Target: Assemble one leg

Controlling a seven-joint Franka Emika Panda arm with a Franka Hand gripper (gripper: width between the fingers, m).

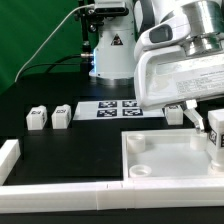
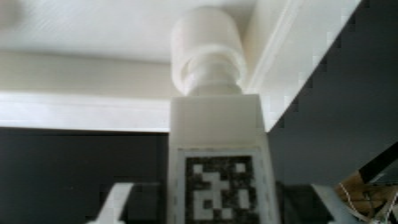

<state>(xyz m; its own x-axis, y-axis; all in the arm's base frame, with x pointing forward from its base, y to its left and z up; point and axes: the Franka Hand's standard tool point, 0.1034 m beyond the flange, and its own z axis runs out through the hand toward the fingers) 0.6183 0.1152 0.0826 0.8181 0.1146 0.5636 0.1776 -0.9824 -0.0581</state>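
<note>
My gripper (image 1: 214,122) is shut on a leg (image 1: 214,140), a stubby white block with a black-and-white tag. It holds the leg over the right side of the large white square panel (image 1: 160,158). In the wrist view the leg (image 2: 217,140) sits between my fingers (image 2: 121,200), its rounded peg end pointing at the panel (image 2: 80,60); the gripper (image 2: 217,208) grips its tagged body. Two more legs (image 1: 37,118) (image 1: 61,116) stand at the exterior view's left, and another (image 1: 175,113) stands behind the panel.
The marker board (image 1: 113,108) lies at the back middle. A long white border bar (image 1: 100,190) runs along the front and a shorter one (image 1: 8,155) stands at the exterior view's left. The arm's base (image 1: 110,45) stands behind the marker board.
</note>
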